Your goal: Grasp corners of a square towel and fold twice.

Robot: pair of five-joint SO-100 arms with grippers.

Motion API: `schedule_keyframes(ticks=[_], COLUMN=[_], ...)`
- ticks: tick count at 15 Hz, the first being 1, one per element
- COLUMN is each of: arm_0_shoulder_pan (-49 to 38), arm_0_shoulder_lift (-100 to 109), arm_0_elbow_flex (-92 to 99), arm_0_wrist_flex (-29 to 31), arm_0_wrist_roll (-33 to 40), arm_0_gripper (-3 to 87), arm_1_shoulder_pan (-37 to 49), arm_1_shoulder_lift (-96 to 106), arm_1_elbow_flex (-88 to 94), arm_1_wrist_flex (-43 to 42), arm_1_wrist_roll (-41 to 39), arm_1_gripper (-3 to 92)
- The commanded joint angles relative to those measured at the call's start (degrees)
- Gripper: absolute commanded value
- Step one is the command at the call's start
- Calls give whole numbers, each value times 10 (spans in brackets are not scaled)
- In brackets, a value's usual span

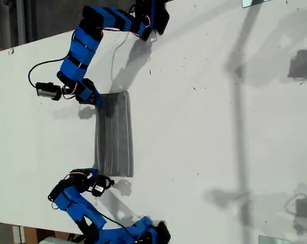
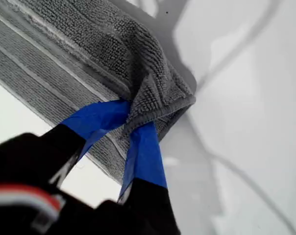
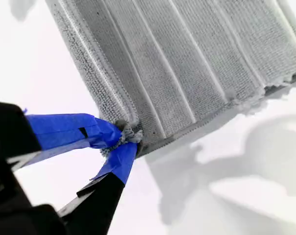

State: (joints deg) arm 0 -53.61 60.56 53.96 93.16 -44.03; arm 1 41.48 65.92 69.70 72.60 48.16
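Exterior view: towel (image 1: 113,134) lies left of centre on the white desk (image 1: 204,127), a narrow strip, apparently folded once. My first claw (image 2: 131,120) and second claw (image 3: 122,142) each pinch a corner; second fold remains.

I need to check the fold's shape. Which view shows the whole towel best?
The exterior view: the whole dark grey striped cloth towel lies as a folded strip. Each wrist view shows only one corner pinched in a blue pincer.
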Motion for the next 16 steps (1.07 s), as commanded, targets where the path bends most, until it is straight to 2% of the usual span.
schedule_keyframes(ticks=[1,4,6,9,14,15,16], arm_0_shoulder_pan=[-17,52,109,179,197,198,195], arm_0_shoulder_lift=[-7,80,156,234,240,238,237], arm_0_elbow_flex=[-17,12,92,196,271,271,267], arm_0_wrist_flex=[-4,33,33,25,-2,0,8], arm_0_wrist_roll=[9,-37,-80,-136,-162,-163,-163], arm_0_gripper=[-1,-1,-1,-1,-1,1,124], arm_1_shoulder_pan=[7,-11,-27,-76,-112,-109,-110], arm_1_shoulder_lift=[-2,46,72,103,91,83,76], arm_1_elbow_flex=[-44,-43,-36,25,89,93,93], arm_1_wrist_flex=[1,29,62,62,30,30,30], arm_1_wrist_roll=[-9,-10,-10,8,28,31,31], arm_1_gripper=[-1,-1,-1,-1,-1,58,190])
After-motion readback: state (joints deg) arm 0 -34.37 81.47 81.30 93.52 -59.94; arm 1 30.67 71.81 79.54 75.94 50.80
